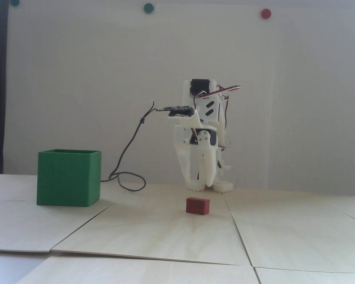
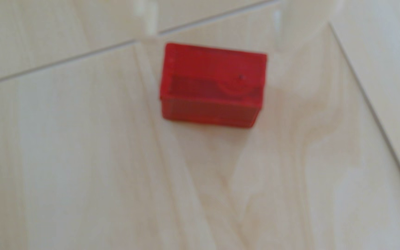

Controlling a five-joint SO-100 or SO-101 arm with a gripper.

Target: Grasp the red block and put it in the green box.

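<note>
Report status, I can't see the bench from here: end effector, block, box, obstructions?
End effector empty, pointing down behind red block; part open. Block on table, untouched. Green box at left in fixed view. Path looks clear.

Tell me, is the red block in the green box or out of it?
Out. The red block lies on the wooden table, right of the green box in the fixed view, apart from it.

A hobby robotics bench: pale plywood-sheet tabletop (image 1: 165, 236), plain white wall board (image 1: 106, 88) with round coloured magnets (image 1: 148, 8).
</note>
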